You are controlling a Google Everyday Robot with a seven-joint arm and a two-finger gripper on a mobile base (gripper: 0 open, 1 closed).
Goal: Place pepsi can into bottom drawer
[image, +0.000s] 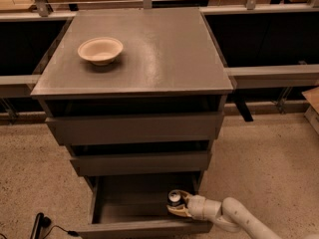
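The bottom drawer (124, 218) is pulled out below the two wider drawers of the grey cabinet. The pepsi can (174, 198) stands upright inside it at the right end, its silver top showing. My gripper (177, 203) reaches in from the right on a white arm and is shut on the can, with one tan finger on each side. The can's lower body is hidden behind the nearer finger.
A beige bowl (100, 50) sits on the cabinet top (149, 59) at the back left. The middle drawer (139, 163) and top drawer (134, 128) stick out slightly. A black cable (42, 224) lies on the floor at the lower left. Dark shelving flanks the cabinet.
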